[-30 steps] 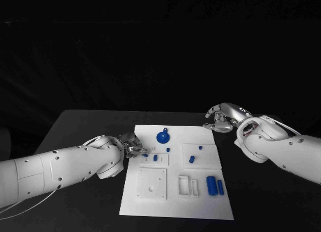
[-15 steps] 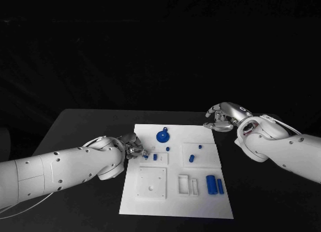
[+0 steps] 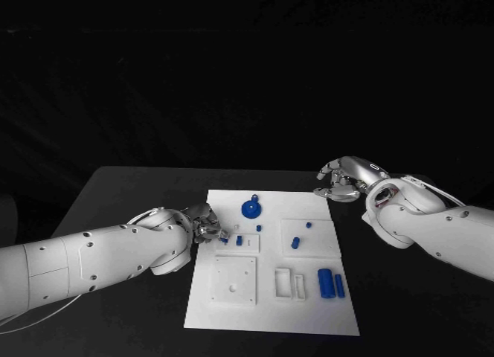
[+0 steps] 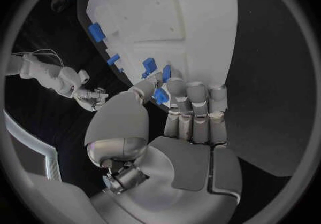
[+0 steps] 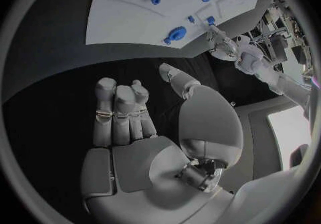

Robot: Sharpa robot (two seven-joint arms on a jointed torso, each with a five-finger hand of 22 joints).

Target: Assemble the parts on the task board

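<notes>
Pinching a small blue part (image 4: 160,95) between thumb and fingertips, left hand (image 3: 201,223) sat at the task board's (image 3: 312,312) left edge, mid-frame, nearer its slots than the empty, curled right hand (image 3: 341,179).

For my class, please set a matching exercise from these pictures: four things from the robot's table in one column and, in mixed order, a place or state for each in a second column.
Things
1. Left silver hand
2. Right silver hand
3. Round blue knobbed part
4. Two blue cylinders lying flat

Places or states
A. side by side near the white task board's near right corner
B. pinching a small blue piece at the board's left edge
C. off the board's far right corner, holding nothing
D. on the board's far end

Pairs: 1-B, 2-C, 3-D, 4-A
</notes>
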